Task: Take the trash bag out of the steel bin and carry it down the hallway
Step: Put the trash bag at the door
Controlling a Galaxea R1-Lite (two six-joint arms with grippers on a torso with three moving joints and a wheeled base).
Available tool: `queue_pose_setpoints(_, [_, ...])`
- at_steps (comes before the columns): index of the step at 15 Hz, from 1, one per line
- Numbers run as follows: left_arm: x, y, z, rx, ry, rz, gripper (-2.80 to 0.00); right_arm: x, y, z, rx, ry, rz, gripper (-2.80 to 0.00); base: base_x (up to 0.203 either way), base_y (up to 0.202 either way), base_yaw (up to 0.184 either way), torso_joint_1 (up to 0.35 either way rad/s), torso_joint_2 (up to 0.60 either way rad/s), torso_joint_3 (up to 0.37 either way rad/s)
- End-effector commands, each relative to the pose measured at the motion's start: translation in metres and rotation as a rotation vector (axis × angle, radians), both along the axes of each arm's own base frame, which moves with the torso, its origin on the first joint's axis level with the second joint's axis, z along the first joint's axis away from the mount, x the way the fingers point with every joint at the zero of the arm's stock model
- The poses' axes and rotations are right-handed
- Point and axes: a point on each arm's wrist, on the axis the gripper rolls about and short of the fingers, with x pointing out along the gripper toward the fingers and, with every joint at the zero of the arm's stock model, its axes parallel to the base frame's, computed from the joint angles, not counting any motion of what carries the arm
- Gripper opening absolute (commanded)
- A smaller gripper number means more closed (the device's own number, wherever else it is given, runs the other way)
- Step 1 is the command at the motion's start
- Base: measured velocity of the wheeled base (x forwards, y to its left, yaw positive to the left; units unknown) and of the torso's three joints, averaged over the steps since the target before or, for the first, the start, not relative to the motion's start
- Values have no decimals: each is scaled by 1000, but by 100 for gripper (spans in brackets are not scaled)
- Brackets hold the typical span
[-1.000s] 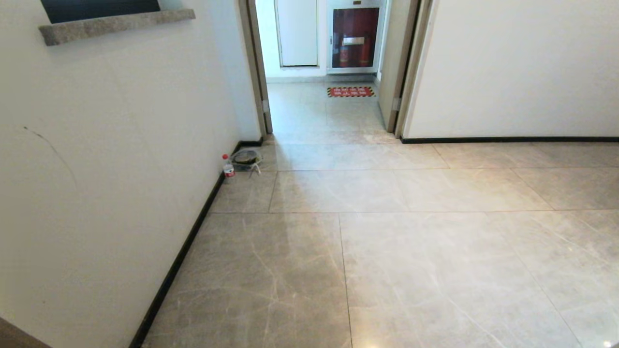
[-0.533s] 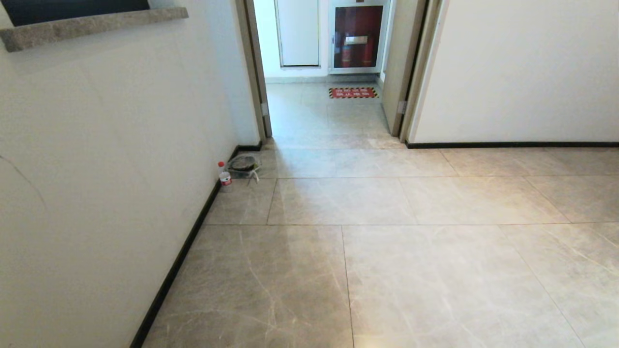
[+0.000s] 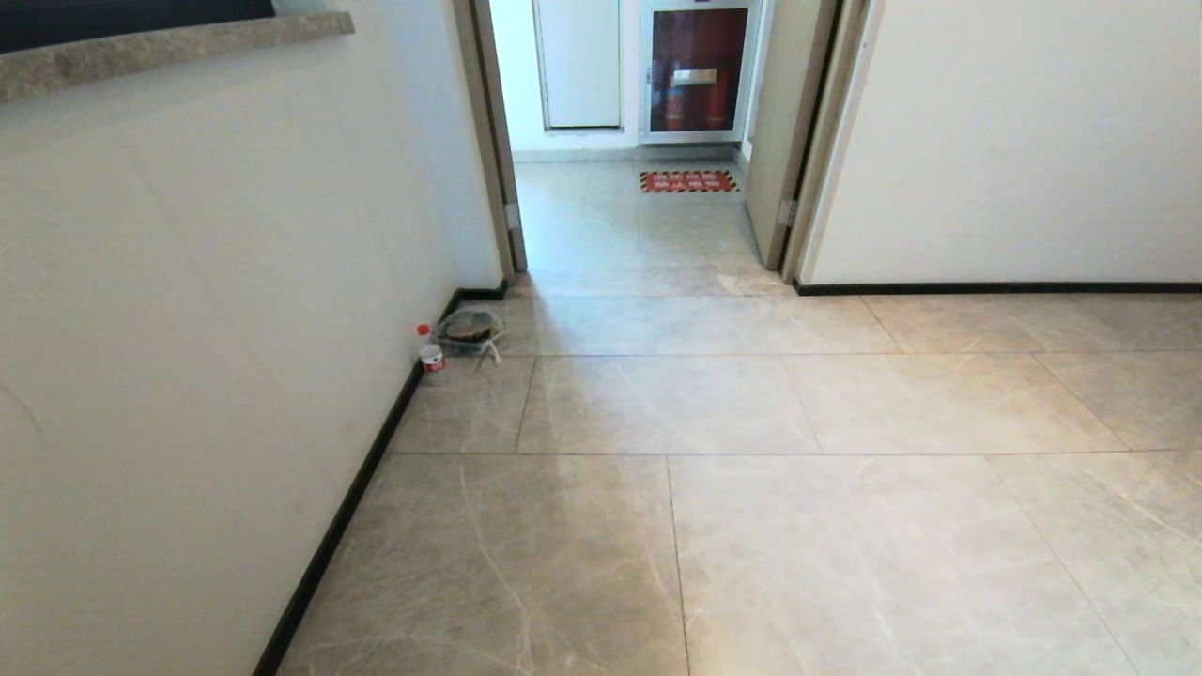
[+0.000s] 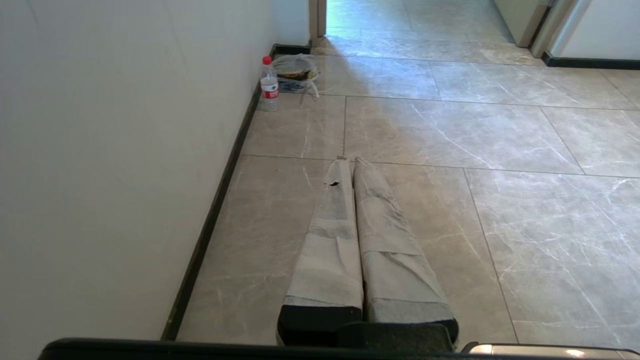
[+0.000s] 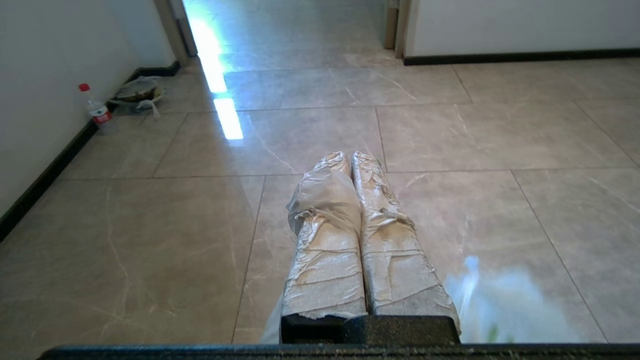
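Right gripper (image 5: pixel 350 157) closed on thin translucent white plastic trash bag (image 5: pixel 325 192), hanging lower right. Left gripper (image 4: pixel 348 161) closed, empty. Tiled hallway (image 3: pixel 648 221) straight ahead, upper centre.

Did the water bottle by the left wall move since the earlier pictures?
No. The water bottle stays against the black skirting beside the bagged dish; the whole head view shifted, so the camera moved.

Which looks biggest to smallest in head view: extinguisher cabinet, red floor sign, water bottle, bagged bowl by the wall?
1. extinguisher cabinet
2. red floor sign
3. bagged bowl
4. water bottle
Sign and bowl look close in size. The cabinet and sign are farther away, so apparent size only.
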Motion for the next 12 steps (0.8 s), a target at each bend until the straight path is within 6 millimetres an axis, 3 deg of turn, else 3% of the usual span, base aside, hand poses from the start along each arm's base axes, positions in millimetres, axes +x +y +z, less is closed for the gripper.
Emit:
queue_pose_setpoints(1, [0, 0, 0, -1, 0, 0, -280, 2, 0, -8, 0, 29, 1, -280, 0, 0, 0, 0, 0, 0])
queue_pose_setpoints(12, [0, 0, 0, -2, 1, 0, -280, 2, 0, -8, 0, 29, 1, -280, 0, 0, 0, 0, 0, 0])
